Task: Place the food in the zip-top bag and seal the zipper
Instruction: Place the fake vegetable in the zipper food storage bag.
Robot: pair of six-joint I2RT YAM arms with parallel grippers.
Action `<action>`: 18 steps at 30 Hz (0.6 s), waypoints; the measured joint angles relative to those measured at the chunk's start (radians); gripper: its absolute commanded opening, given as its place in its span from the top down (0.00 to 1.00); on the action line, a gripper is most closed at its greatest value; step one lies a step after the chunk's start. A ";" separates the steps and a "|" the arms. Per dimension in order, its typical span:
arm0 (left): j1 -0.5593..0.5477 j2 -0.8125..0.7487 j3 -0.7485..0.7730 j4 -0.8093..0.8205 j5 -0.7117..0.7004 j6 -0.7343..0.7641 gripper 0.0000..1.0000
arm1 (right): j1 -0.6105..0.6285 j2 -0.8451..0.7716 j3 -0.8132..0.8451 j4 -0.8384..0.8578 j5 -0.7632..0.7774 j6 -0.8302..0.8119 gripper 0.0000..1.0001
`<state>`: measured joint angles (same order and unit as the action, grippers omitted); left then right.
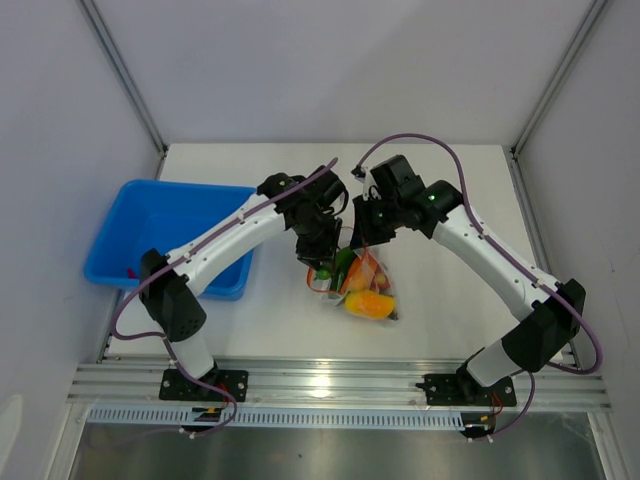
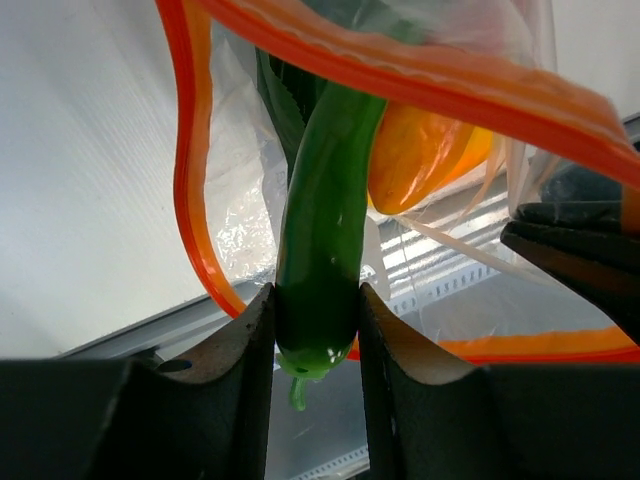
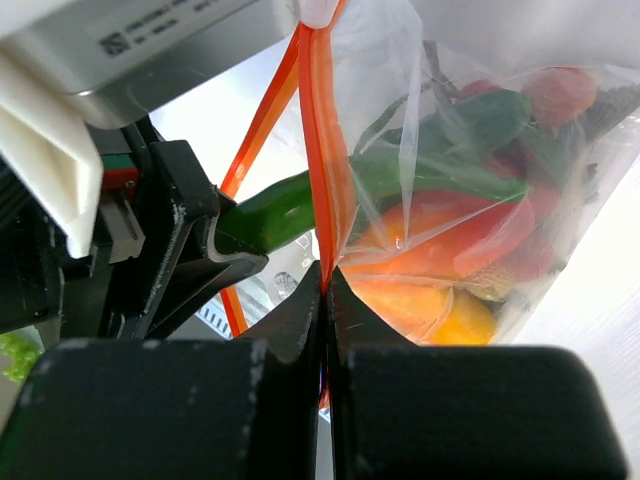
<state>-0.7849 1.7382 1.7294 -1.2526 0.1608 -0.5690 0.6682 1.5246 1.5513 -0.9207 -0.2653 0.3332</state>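
– Zip-top bag (image 1: 372,292) sits mid-desk, between the two arms and bulging with food. Take us from the left?

– Far left, a blue tray (image 1: 150,228) on the desk (image 1: 450,190), well apart from the action. Next in, the left claw (image 2: 317,315) is clamped on the stem end of a green pepper (image 2: 325,200), one finger on each side.

– Why the stem end?

– My guess is that it leaves the long tip free to lead. That tip is already past the zipper (image 3: 318,140) and inside the mouth, beside a mango (image 2: 420,150).

– And on the right?

– The right claw (image 3: 326,285) has its jaws together, pinching one side of the red-orange strip. It seems to be holding the mouth up as an open loop, so the pepper has a gap to enter.

– What's inside?

– Mangoes, a red piece (image 3: 560,90) and more green, all showing through the clear plastic.

– What's left?

– As I read it, let the pepper go inside, then press the strip shut along its length. The crinkly film could snag the pepper, or spill if the pinch slips.
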 measured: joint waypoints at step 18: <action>0.000 -0.001 -0.112 0.144 0.009 -0.014 0.28 | -0.046 -0.019 -0.037 0.019 -0.055 0.034 1.00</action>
<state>-0.7849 1.7370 1.6173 -1.1084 0.1696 -0.5835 0.6224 1.5059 1.5146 -0.9020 -0.3199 0.3676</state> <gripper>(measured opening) 0.602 0.002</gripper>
